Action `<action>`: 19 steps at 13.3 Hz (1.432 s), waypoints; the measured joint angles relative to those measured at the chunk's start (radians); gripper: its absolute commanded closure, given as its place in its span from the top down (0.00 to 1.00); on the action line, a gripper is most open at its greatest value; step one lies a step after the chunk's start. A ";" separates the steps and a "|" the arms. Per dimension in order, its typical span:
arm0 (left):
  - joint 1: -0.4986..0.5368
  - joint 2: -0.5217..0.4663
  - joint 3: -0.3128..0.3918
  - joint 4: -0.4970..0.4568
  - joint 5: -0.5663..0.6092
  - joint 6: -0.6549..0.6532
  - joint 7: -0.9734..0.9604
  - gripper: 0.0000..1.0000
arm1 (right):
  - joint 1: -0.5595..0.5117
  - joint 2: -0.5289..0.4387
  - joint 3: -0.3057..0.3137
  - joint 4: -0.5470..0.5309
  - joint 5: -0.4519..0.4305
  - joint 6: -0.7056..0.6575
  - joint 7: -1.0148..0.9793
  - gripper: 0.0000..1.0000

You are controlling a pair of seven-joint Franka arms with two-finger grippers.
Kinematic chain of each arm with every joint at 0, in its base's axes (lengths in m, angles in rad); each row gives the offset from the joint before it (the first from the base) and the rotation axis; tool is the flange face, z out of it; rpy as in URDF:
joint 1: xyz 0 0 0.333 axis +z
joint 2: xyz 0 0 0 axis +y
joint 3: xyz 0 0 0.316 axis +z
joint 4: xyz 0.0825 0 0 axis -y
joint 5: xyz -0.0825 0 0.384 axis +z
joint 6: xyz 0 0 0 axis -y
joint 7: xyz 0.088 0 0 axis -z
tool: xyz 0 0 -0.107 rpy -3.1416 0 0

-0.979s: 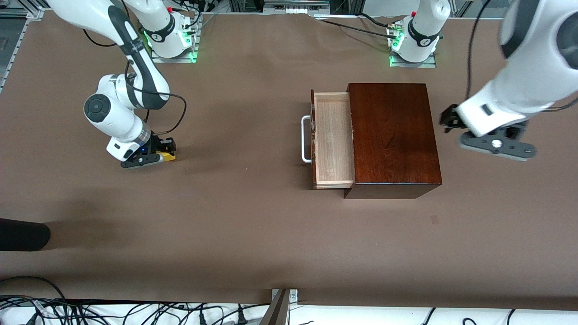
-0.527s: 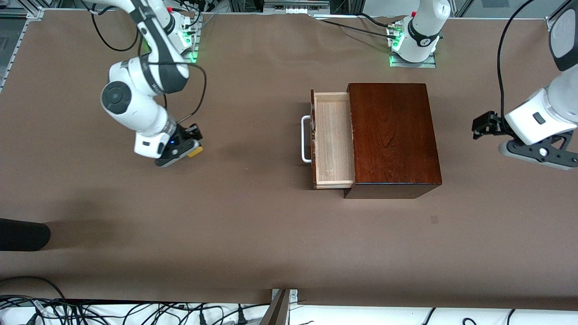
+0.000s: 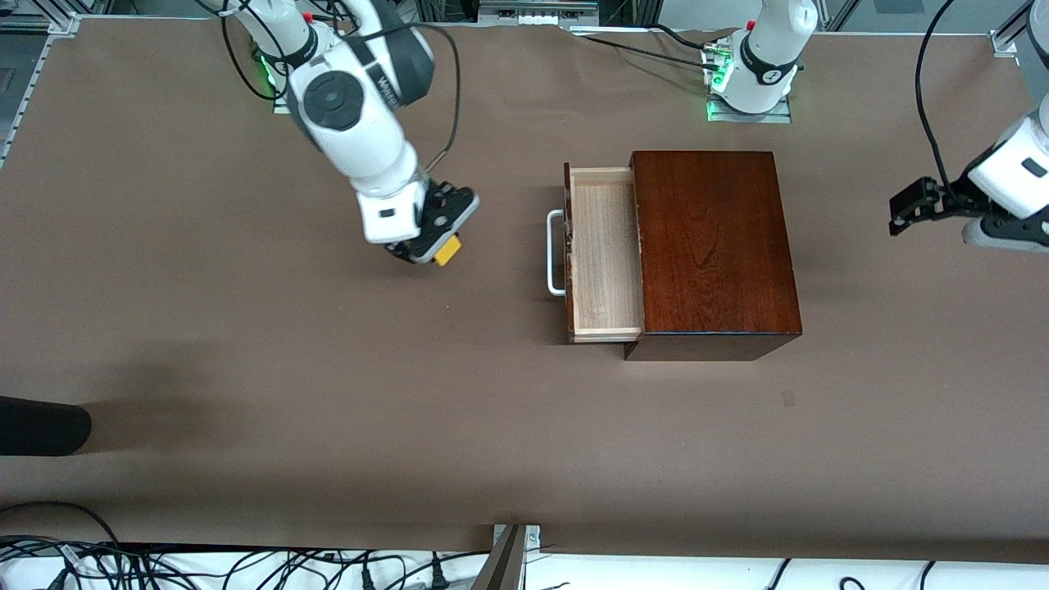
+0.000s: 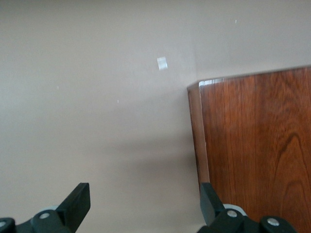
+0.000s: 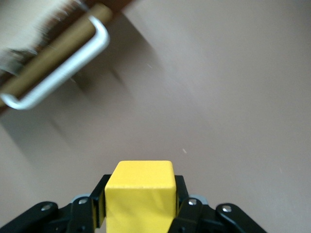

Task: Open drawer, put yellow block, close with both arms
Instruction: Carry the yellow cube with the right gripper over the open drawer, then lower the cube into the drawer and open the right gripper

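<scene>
I have the yellow block (image 3: 447, 250) clamped between the fingers of the right gripper (image 3: 436, 246), up in the air over bare table (image 3: 328, 393), on the handle side of the drawer (image 3: 605, 254) and not yet above it. In the right wrist view the block (image 5: 140, 199) sits squarely between the two black fingers (image 5: 182, 201), and the white handle (image 5: 63, 73) shows ahead of it.

The drawer stands pulled out of the dark wooden box (image 3: 713, 246), its pale wood lining bare, its white handle (image 3: 556, 252) toward the right arm's end of the table.

The left gripper (image 3: 930, 209) hangs over the table near the left arm's end, off the box's end; its wrist view shows its fingers (image 4: 77, 206) spread wide with nothing between them, a corner of the box (image 4: 252, 145) below.

The table is covered in plain brown matting, with one small pale mark (image 3: 787, 399) nearer the front camera than the box. Cables (image 3: 246, 565) lie tangled along the front edge, and a dark shape (image 3: 41, 426) juts in at the right arm's end.
</scene>
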 measured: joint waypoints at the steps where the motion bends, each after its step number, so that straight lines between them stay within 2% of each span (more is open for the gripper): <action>1: 0.000 -0.010 -0.002 -0.004 0.000 -0.031 0.000 1.00 | 0.034 0.021 0.001 0.046 -0.013 -0.016 -0.002 0.02; 7: 0.002 0.007 -0.017 0.009 0.000 -0.047 0.000 1.00 | 0.267 0.249 0.001 0.461 -0.144 -0.220 -0.004 0.02; 9: 0.001 0.007 -0.018 0.012 0.000 -0.047 0.000 1.00 | 0.324 0.313 0.000 0.548 -0.192 -0.237 -0.004 0.02; 14: 0.000 0.009 -0.023 0.020 0.000 -0.047 0.000 1.00 | 0.394 0.410 -0.001 0.628 -0.269 -0.238 -0.022 0.02; 19: 0.000 0.018 -0.023 0.026 0.000 -0.047 0.000 1.00 | 0.402 0.479 -0.003 0.658 -0.271 -0.224 -0.126 0.02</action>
